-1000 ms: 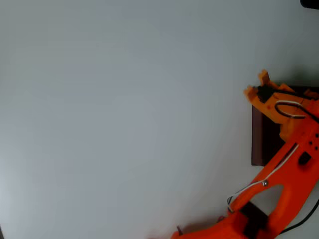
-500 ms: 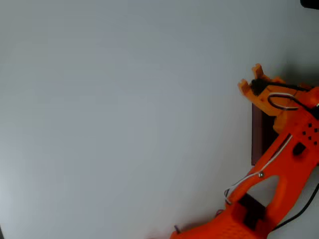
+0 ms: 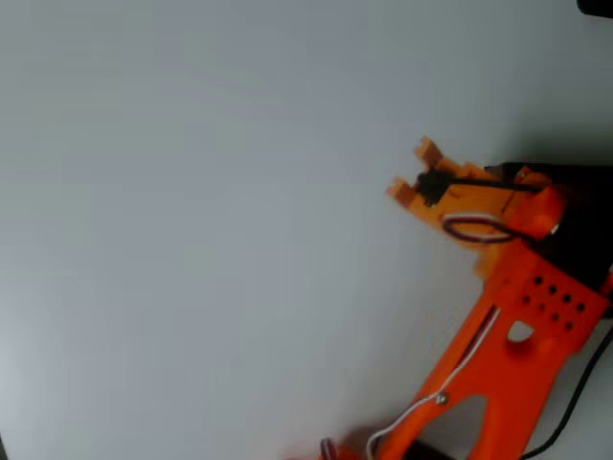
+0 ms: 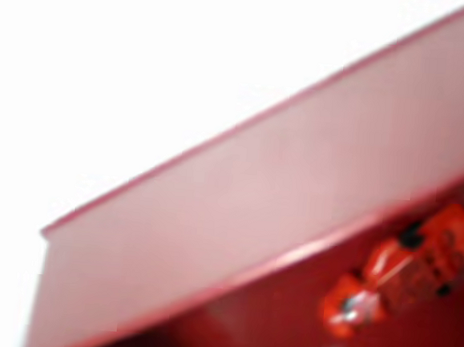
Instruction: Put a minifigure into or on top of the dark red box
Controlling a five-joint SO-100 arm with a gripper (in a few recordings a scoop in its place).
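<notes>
Fingers (image 3: 414,171) spread apart, nothing between them, orange tips over bare pale counter (image 3: 192,240) just left of the dark box edge in overhead view. Wrist view, blurred, gives what overhead misses: minifigure (image 4: 405,271) lying on its side inside the dark red box (image 4: 253,215), close behind the near wall. Overhead: arm covers most of the box.

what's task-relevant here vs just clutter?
Task-relevant:
- minifigure, lying inside the box in the wrist view
- dark red box, at the right edge in the overhead view, mostly under the arm
- pincer, orange, over the bare table, left of the box; fingers apart, nothing between them

Just there:
- white table
- black cable
</notes>
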